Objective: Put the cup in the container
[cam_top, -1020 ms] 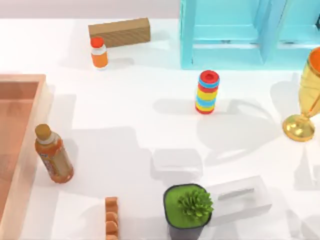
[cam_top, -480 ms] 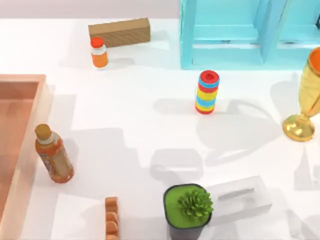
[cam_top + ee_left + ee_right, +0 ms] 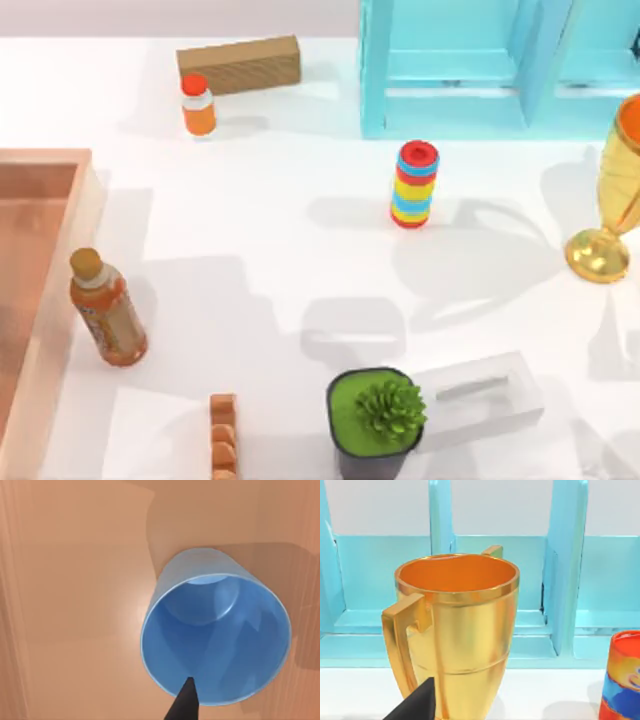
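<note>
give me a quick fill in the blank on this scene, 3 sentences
1. In the left wrist view the cup is coloured ____.
2. The surface beneath the cup belongs to the salmon-orange ____, whose wall is at the table's left edge.
3. In the right wrist view the goblet stands in front of a shelf unit coloured ____.

Missing words: blue; container; teal

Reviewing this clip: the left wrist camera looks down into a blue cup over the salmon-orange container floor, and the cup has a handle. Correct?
Not quite. The cup has no handle; the left wrist view shows a plain round rim and smooth tapered wall. The rest holds: that camera looks down into the blue cup, with the salmon-orange floor of the container beneath it.
</note>
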Motion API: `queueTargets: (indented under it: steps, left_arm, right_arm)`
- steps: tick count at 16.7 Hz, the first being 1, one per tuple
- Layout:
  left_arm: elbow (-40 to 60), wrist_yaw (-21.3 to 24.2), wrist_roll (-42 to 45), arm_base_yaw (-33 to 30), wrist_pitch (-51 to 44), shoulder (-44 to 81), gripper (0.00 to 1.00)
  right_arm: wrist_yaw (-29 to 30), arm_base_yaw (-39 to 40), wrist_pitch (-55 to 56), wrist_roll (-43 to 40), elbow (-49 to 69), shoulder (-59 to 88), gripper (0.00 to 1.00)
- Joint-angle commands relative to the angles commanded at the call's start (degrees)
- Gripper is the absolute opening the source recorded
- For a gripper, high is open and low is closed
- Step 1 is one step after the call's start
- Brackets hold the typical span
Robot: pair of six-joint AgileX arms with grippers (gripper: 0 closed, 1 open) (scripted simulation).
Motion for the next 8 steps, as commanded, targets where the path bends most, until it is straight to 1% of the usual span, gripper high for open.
queueTargets:
  steps: [2,3,8]
  left_arm:
    - [0.0,0.0,0.0,0.0,0.0,0.0,0.98]
    - [0.0,0.0,0.0,0.0,0.0,0.0,1.0]
    - [0.0,0.0,0.0,0.0,0.0,0.0,1.0]
  right_arm:
    - [0.0,0.0,0.0,0.0,0.0,0.0,1.0]
    - [0.0,0.0,0.0,0.0,0.0,0.0,1.0]
    - [0.0,0.0,0.0,0.0,0.0,0.0,1.0]
